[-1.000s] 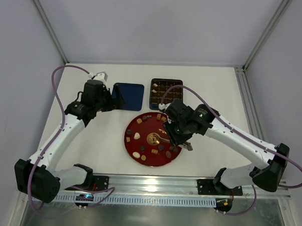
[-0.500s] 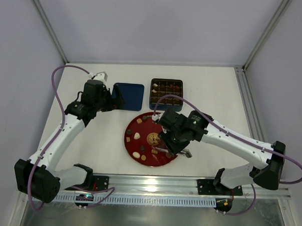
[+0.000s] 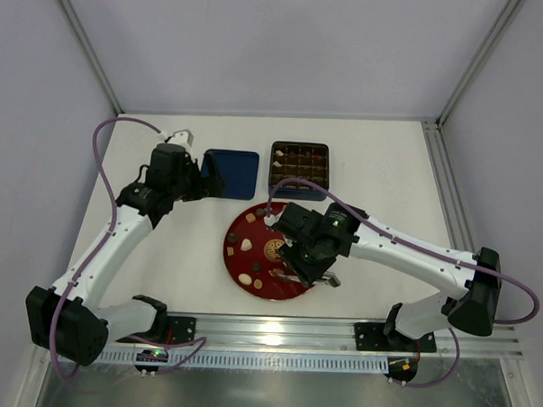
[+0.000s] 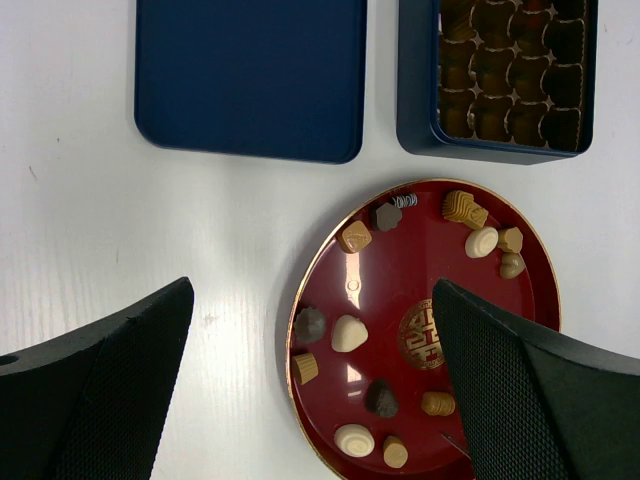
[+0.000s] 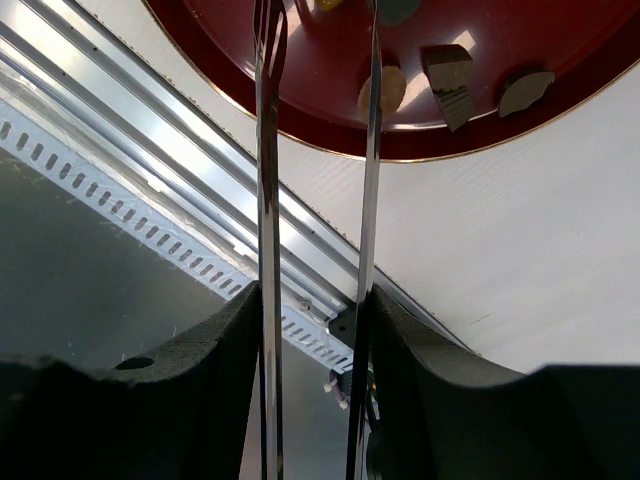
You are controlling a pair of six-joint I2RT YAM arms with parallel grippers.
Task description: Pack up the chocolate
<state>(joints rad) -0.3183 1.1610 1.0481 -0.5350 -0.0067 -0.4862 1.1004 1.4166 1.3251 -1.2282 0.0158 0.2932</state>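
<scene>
Several chocolate pieces (image 4: 349,333), dark, tan and cream, lie scattered on the round red plate (image 4: 400,280). My right gripper (image 5: 315,295) is shut on a pair of metal tongs (image 5: 268,180), whose blades reach over the plate's near edge (image 5: 320,80) beside more chocolate (image 5: 382,92). The blade tips run out of the top of that view. In the top view the right gripper (image 3: 307,259) hangs over the plate's right half (image 3: 243,231). My left gripper (image 4: 312,290) is wide open and holds nothing; it hovers high by the lid (image 3: 230,173).
The dark-blue tin (image 4: 415,100) with its gridded insert, several cells filled, stands behind the plate, and its flat blue lid (image 4: 250,75) lies to its left. An aluminium rail (image 5: 200,200) runs along the table's near edge, just below the plate.
The right arm has swung toward the near edge over the plate, carrying the tongs, and the blades have spread slightly. The left arm has not moved.
</scene>
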